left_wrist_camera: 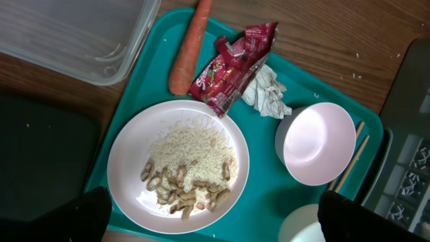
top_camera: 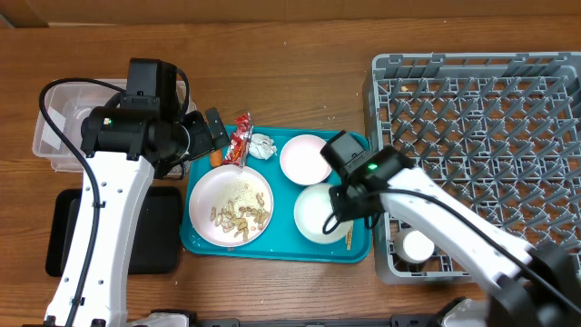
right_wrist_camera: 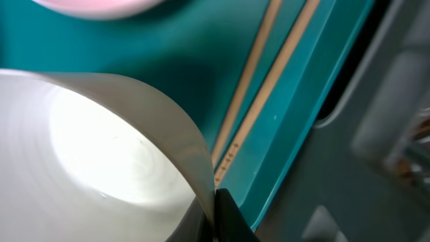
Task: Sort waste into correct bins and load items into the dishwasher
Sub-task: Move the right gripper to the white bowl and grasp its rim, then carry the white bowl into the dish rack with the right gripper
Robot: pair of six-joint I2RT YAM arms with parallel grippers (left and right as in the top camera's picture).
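**Loading the first bowl; waste not yet sorted.** At the counter's far-left corner stands the clear tub (top_camera: 53, 150); no waste shows in the part the arm leaves visible. In the near-left corner lies the black tray (top_camera: 154, 232), bare where it can be seen.

The left gripper (top_camera: 209, 134) hovers, fingers spread wide and holding nothing, above the far-left corner of the teal tray (top_camera: 281, 247), which sits mid-counter by the near edge. On that tray, from the left:
- the carrot (left_wrist_camera: 190, 50), its thin end poking over the far rim;
- the snack wrapper (left_wrist_camera: 232, 67), overlapping the plate's rim;
- the paper ball (left_wrist_camera: 269, 94), touching the wrapper;
- the plate (left_wrist_camera: 131, 144), holding rice grains (left_wrist_camera: 195, 144) and peanut shells (left_wrist_camera: 181, 191);
- the far bowl (top_camera: 304, 159) and the near bowl (top_camera: 318, 216), both apparently empty;
- the chopsticks (right_wrist_camera: 253, 66), lying along the tray's right wall.

The right gripper (top_camera: 338, 207) sits at the near bowl's right rim. One finger shows against the outer wall, and the pincer has closed on the rim.

The dish rack (top_camera: 454, 62) fills the right edge of the counter. Only a small round white item (top_camera: 418, 245) shows in it, in its near-left corner.

To do this step well, the rim should probably be pinched squarely. The bowl should then be lifted clear of the chopsticks and tray wall and set between pegs. It is thin-walled and may swing or slip.
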